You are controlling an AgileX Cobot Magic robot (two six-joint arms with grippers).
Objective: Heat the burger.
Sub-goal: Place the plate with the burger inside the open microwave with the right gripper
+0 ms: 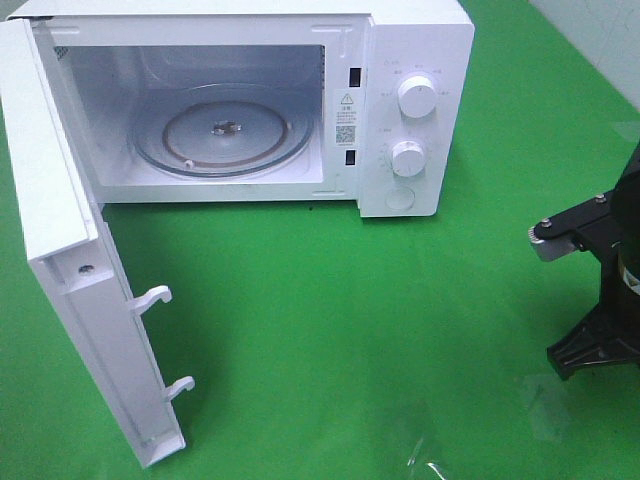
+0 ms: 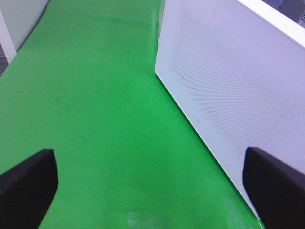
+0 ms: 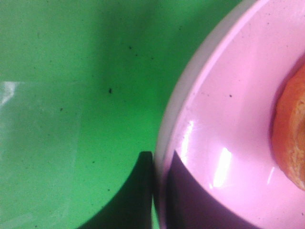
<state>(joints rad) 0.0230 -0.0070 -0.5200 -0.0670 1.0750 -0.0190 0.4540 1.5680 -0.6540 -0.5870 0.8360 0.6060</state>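
Right hand (image 1: pixel 593 348), clenched shut, is at the rim of a pink plate (image 3: pixel 224 95); I cannot tell whether it pinches that rim. The burger (image 3: pixel 291 143) sits on the plate, just past the rim from the hand. Left hand (image 2: pixel 151 191), released and spread wide, hangs over the green worktop (image 2: pixel 95 119), close beside the white microwave door (image 2: pixel 228 95).

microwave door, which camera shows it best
Exterior high: the open microwave door, inner side with both latch hooks. Left wrist shows only its dotted outer face; right wrist shows none of it.

Glossy pink plate (image 3: pixel 228 119), matt green tabletop (image 1: pixel 350 330)
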